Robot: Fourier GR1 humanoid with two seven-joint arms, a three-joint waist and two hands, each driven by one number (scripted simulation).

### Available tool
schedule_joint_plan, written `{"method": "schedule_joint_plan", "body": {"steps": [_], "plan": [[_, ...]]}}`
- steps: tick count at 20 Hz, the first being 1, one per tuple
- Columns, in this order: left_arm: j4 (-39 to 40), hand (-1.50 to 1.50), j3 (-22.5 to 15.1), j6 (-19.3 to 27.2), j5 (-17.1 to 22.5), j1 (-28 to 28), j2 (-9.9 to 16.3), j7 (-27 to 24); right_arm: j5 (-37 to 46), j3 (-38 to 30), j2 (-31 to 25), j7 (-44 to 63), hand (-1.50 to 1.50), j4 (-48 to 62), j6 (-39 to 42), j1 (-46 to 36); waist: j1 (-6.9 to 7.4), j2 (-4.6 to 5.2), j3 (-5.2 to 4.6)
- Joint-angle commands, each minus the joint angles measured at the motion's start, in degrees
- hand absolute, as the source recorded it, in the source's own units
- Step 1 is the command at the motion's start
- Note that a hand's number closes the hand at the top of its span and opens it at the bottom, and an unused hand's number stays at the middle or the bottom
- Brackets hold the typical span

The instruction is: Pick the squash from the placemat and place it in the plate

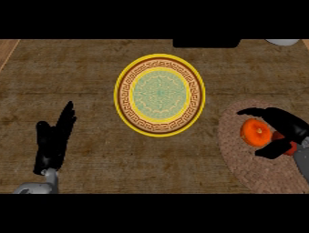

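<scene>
So the squash (255,131) is sitting on the placemat (241,154), over at about 4 o'clock from the plate (160,95) and well apart from it. It's orange and roundish, and the right hand (285,129) is open round it from the 3 o'clock side: one black finger arcs over the top at 12, another tucks under at roughly 5, but it's not yet grasping the squash, which shows between them. The grey forearm comes in from the lower right. The plate is mid-counter, yellow rim, brown patterned ring, pale green middle, nothing on it. The left hand (54,141) is way off at about 8 o'clock from the plate, fingers straight and pointing up toward 12, just resting there released and holding nothing. The counter (83,68) is dark brown and woody looking, with something dark at the top edge I can't make out.
</scene>
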Motion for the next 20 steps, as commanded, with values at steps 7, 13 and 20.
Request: {"method": "schedule_joint_plan", "body": {"steps": [7,13,20], "plan": [[0.9,0.0,2.0,-1.8,-1.5,0.1,-0.5,-0.4,6.6,-1.1,1.0,-8.1,1.5,3.6,-7.5,-0.5,-0.06,-0.03,-0.01],[-1.9,0.0,0.2,-0.5,-2.8,0.2,-1.9,2.2,7.7,-6.4,1.8,-6.5,1.5,7.9,-17.5,-4.8,0.3,0.05,0.02],[0.3,0.0,-1.1,-2.3,-2.8,-2.4,-1.7,1.2,17.7,3.0,26.5,28.0,1.5,0.1,-26.5,-14.5,5.69,0.23,-0.45]]}}
